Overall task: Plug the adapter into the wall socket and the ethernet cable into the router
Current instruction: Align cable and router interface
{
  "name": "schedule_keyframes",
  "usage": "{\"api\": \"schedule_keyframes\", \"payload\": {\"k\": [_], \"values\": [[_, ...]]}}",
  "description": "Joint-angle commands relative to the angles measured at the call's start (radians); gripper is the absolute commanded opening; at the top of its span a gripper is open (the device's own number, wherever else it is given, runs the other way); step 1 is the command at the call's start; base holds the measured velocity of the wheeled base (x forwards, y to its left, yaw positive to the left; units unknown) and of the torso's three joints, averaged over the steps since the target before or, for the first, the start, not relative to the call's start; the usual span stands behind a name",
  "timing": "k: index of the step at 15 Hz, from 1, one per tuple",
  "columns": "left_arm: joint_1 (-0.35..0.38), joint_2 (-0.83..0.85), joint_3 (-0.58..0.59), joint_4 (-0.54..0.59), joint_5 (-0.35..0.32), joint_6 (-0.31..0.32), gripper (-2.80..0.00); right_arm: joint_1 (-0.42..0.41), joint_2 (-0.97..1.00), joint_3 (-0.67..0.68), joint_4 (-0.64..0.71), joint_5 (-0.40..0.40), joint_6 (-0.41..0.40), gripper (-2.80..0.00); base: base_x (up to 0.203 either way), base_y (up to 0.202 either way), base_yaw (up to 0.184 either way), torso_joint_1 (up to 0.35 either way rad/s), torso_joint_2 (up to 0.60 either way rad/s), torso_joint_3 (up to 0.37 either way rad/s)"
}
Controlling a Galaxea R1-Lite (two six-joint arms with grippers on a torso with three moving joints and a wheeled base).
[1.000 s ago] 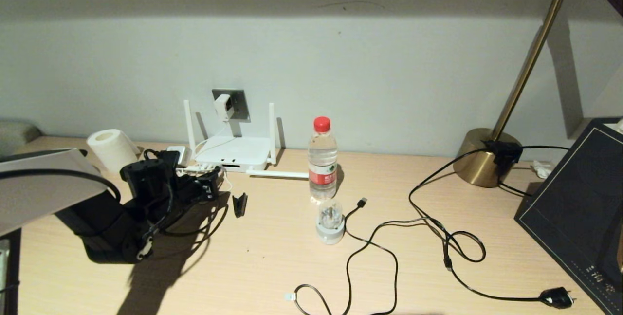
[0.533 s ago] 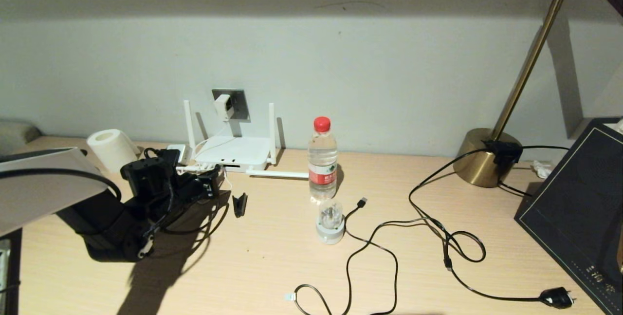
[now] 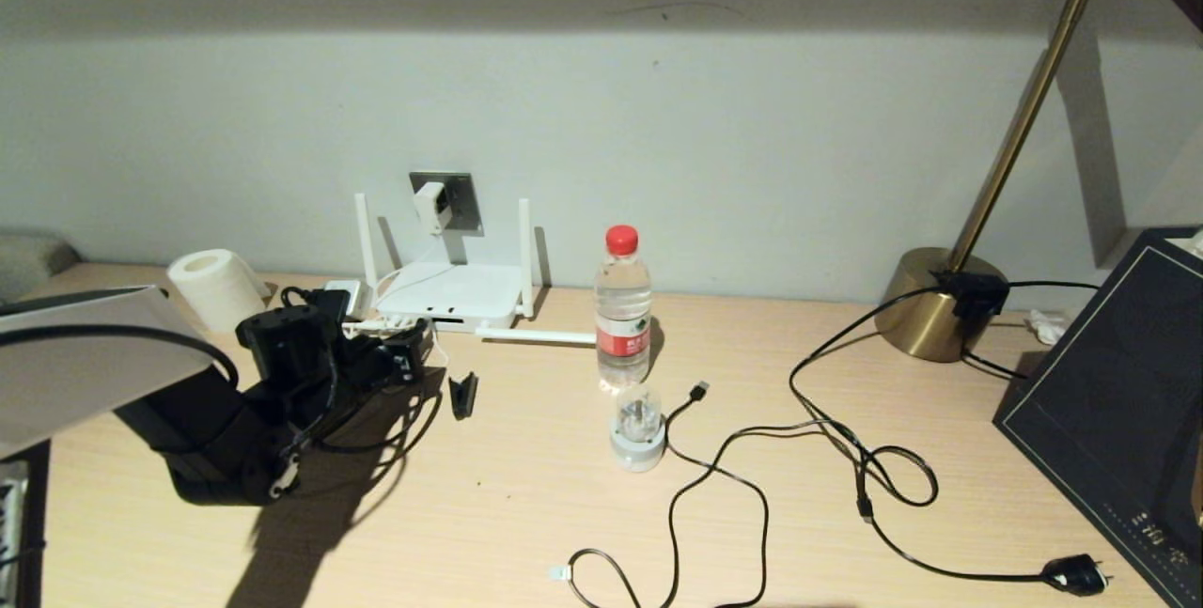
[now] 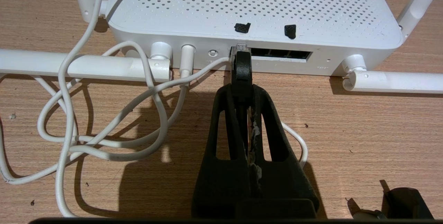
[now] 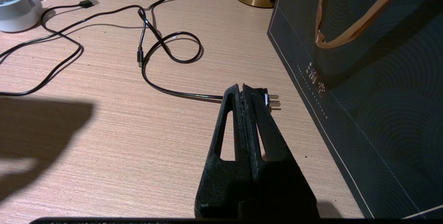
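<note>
Pressing the ethernet cable (image 4: 241,65) plug at the router (image 4: 256,12) port row, the left end effector (image 4: 242,78) stays clamped on it near the table's (image 3: 526,495) back-left edge, barely moved. Adapter (image 3: 429,205) sits in the wall socket (image 3: 457,202). Right end effector (image 5: 250,94) hangs closed, empty, by the right edge.

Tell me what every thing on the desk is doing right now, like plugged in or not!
adapter: plugged into the wall socket.
ethernet cable: clear plug at the router port, pinched by the left gripper.
left gripper: fingers shut on the cable.
right gripper: fingers shut, holding nothing, above the desk.
water bottle: upright, red cap on.
mains plug: lying loose, unplugged.
USB cable: tip loose.
</note>
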Motion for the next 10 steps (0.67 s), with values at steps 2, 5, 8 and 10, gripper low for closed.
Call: {"api": "schedule_keyframes", "payload": {"k": [2,5,8,10], "values": [[-0.001,0.010,-0.007,-0.007,-0.001,0.000,-2.80,0.000,0.001,0.001,0.000,0.001,-0.001,-2.80,0.000,0.000,0.000,0.000,0.00,0.000],[-0.003,0.013,-0.005,-0.007,-0.001,-0.008,-2.80,0.000,0.001,-0.001,0.000,0.001,-0.001,-2.80,0.000,0.000,0.000,0.000,0.00,0.000],[-0.005,0.016,-0.005,-0.007,-0.001,-0.013,-2.80,0.000,0.001,0.000,0.000,0.001,-0.001,-2.80,0.000,0.000,0.000,0.000,0.00,0.000],[-0.005,0.016,-0.007,-0.008,-0.001,-0.014,-2.80,0.000,0.001,0.000,0.000,0.001,-0.001,-2.80,0.000,0.000,0.000,0.000,0.00,0.000]]}}
